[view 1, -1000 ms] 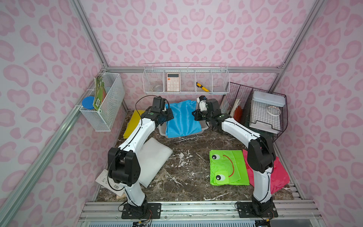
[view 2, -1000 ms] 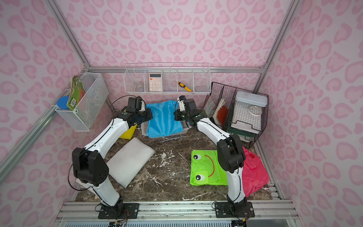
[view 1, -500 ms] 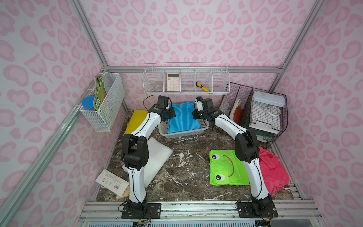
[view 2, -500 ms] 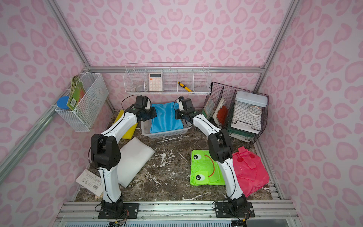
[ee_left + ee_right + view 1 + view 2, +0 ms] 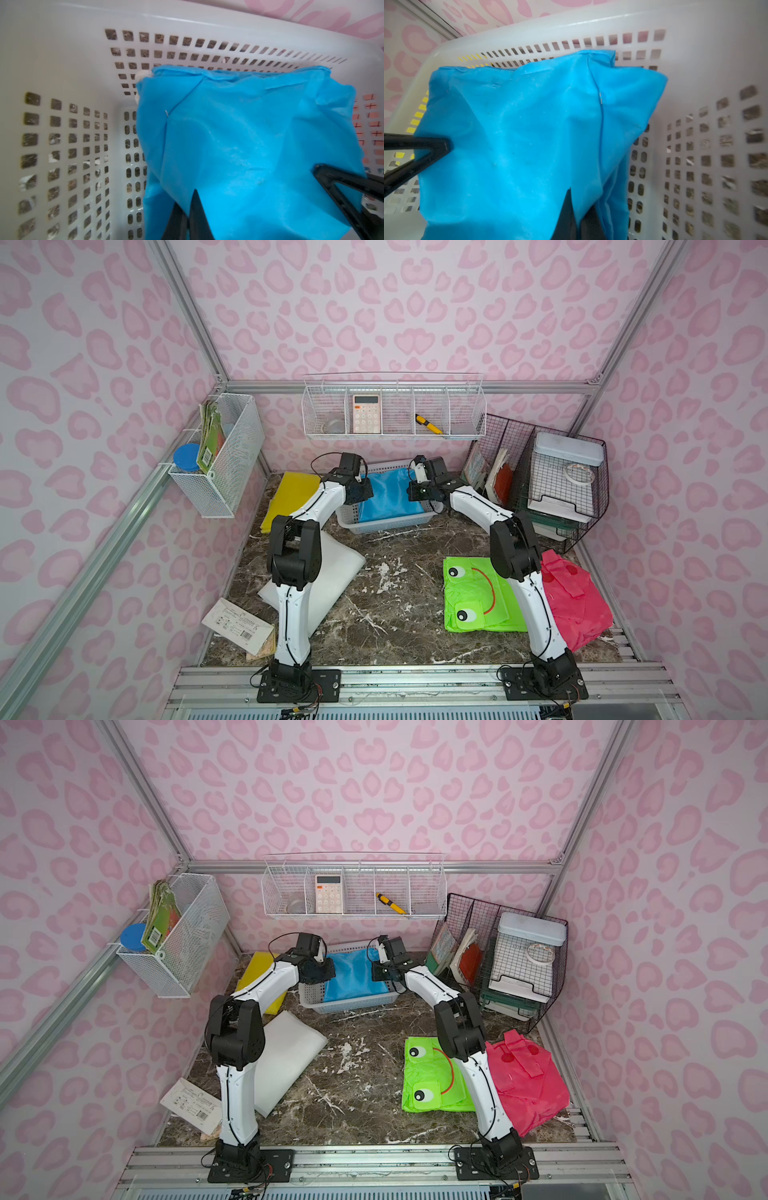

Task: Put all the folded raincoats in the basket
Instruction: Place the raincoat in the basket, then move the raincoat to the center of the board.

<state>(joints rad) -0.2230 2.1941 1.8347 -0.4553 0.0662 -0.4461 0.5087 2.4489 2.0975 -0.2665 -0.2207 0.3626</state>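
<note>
Both arms reach into the white basket (image 5: 386, 526) at the back of the dark marble table (image 5: 395, 597), with the left jaws and the right jaws each closed tight on their own side of the folded blue raincoat (image 5: 388, 495). The raincoat is inside the basket, its far edge against the far wall and its left and right sides held up by the two pinches. Whether its middle rests on the base cannot be told. The likely risks: arms drawing back before the jaws let go would drag the thin fabric out over the rim or tug the light basket across the table, and an uneven release could spring the fold open. The coat is bright blue, thin and smooth, a puffy rough rectangle with a seam (image 5: 600, 124) running down it and a small white toggle (image 5: 143, 74) at one far corner.
</note>
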